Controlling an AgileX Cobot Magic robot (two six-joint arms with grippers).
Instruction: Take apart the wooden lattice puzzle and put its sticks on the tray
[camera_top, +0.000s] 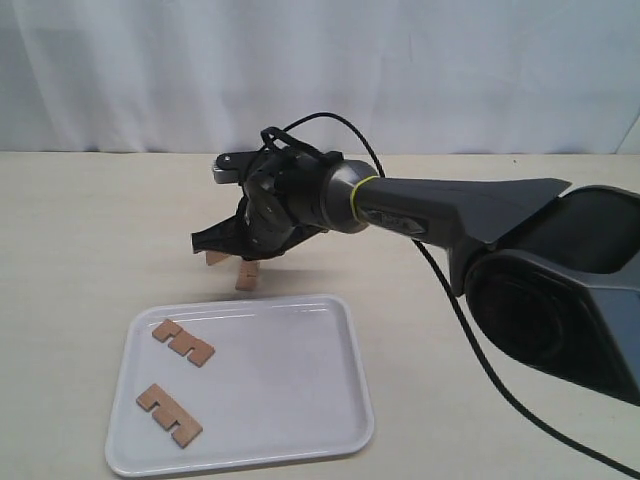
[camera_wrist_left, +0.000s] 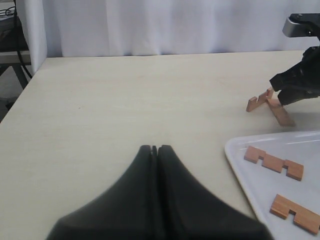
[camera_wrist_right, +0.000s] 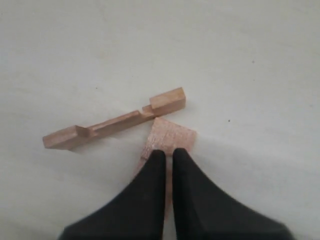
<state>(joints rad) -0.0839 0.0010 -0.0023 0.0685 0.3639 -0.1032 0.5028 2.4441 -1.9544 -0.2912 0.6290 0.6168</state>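
The lattice puzzle is apart. Two notched sticks (camera_top: 183, 342) (camera_top: 168, 413) lie flat on the white tray (camera_top: 300, 400), and the left wrist view shows the same two sticks (camera_wrist_left: 273, 162) on the tray (camera_wrist_left: 237, 155). Two more sticks (camera_top: 247, 276) rest on the table just beyond the tray's far rim. My right gripper (camera_top: 200, 243) reaches across to them. In the right wrist view this gripper (camera_wrist_right: 168, 152) is nearly shut above one stick (camera_wrist_right: 170, 136), while the other stick (camera_wrist_right: 115, 122) lies crosswise just past it. My left gripper (camera_wrist_left: 155, 148) is shut and holds nothing, well above the bare table left of the tray.
The pale wooden table (camera_top: 90, 230) runs back to a white curtain (camera_top: 320, 70). The right arm's dark body (camera_top: 540, 260) and its cable fill the right side. In the left wrist view the table's edge (camera_wrist_left: 20, 95) is at the far left.
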